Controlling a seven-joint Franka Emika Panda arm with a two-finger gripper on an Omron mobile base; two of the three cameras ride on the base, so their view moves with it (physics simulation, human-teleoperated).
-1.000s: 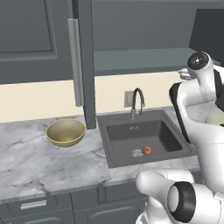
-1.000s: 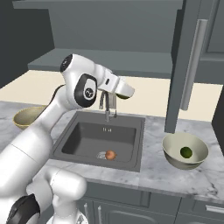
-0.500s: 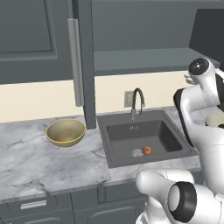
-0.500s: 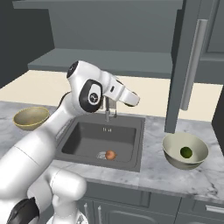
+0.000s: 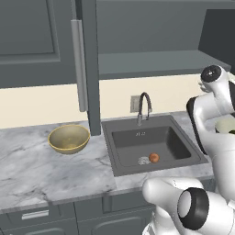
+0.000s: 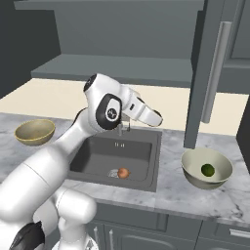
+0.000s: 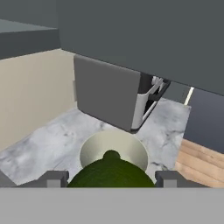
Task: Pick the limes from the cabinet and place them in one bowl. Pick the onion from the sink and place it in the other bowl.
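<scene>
- Onion (image 5: 154,157) lies in the sink (image 5: 123,148) (beside the drain).
- Golden-tan bowl (image 5: 69,138) sits on the counter (image 5: 41,170), left of the sink.

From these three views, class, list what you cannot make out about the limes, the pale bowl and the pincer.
- Held lime, hand view: lower half hidden by the pincer's grey body.
- Pale bowl, hand view: its inside is blocked by the held lime, so the second lime shows in the right base view.
- Pale bowl, left base view: mostly behind the arm.
- Pincer: fingertips barely visible; contact with the lime unclear.
</scene>
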